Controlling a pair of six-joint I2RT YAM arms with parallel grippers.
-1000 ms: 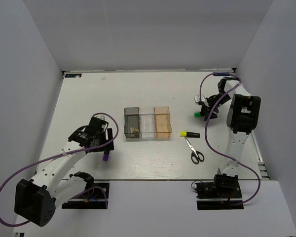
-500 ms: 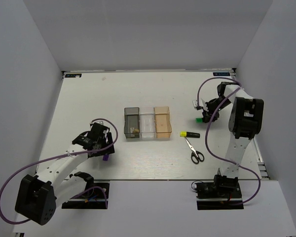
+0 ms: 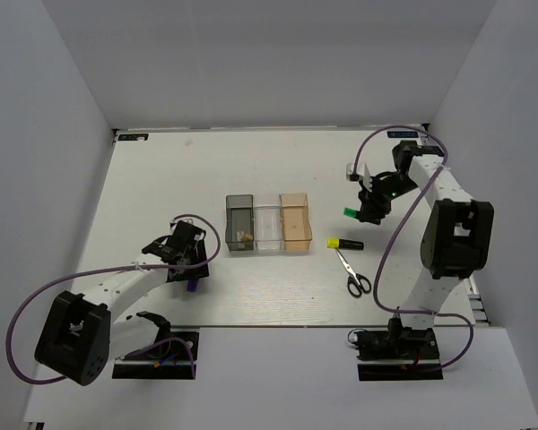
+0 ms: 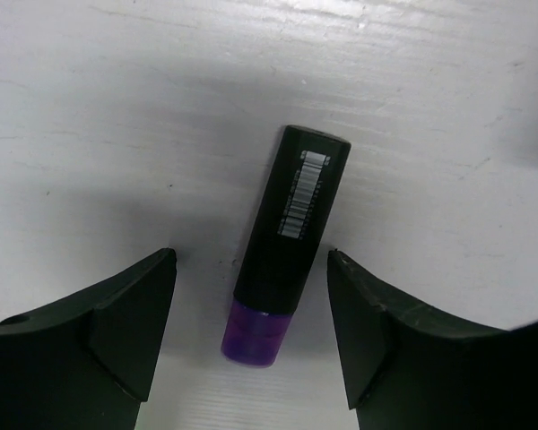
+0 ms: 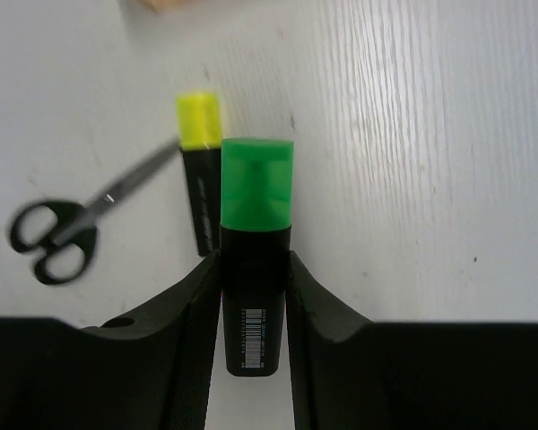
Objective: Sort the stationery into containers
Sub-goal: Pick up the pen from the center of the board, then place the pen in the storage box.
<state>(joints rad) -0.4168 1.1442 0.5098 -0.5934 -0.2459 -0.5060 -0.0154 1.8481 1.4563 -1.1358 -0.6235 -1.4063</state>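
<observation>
My right gripper is shut on a black green-capped marker and holds it above the table, right of the bins. In the right wrist view the gripper clamps the marker by its black body. Below it lie the yellow-capped marker and the black-handled scissors. My left gripper is open and straddles a black purple-capped marker that lies flat on the table. The smoky grey bin holds small tan pieces. The clear bin and orange bin stand beside it.
White walls close in the table on the left, back and right. Purple cables loop from both arms. The arm bases sit at the near edge.
My right gripper has closed on the green-capped marker and lifted it off the table as the arm changed pose. My left gripper has moved nearer and settled around the purple-capped marker.
</observation>
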